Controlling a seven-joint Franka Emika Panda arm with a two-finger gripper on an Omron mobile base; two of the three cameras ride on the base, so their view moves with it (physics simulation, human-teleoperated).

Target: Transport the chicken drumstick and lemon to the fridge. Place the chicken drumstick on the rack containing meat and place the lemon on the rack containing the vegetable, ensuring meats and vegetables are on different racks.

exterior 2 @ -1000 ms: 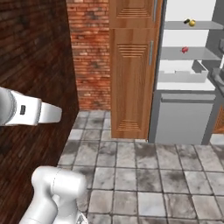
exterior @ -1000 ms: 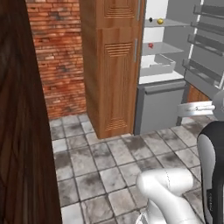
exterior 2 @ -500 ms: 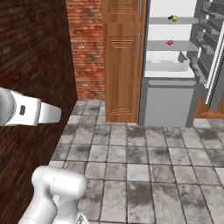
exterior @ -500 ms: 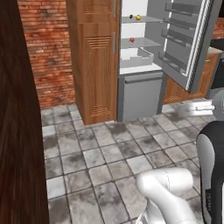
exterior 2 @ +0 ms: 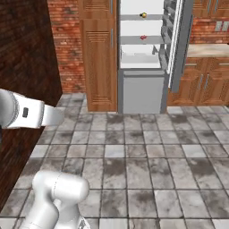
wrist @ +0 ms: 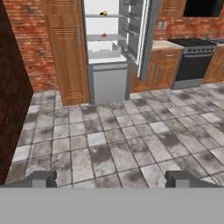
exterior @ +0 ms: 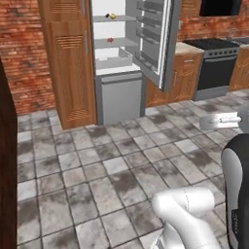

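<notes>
A home kitchen. An open fridge [exterior: 121,58] stands between a tall wooden cabinet [exterior: 70,63] and a counter [exterior: 187,48], with a black oven [exterior: 216,65], brick walls and tiled floor.

In the fridge [exterior: 121,92], the lemon [exterior: 113,16] sits on the rack containing the vegetable [exterior: 114,19], above the meats [exterior: 110,40].

Fridge [exterior: 121,92] top: cut off by the upper edge in my base views.
Lemon [exterior: 113,16]: too small to show shape.
Meats [exterior: 110,40]: a red speck, form unclear.
Stove [wrist: 195,59]: fully in view at right.
</notes>
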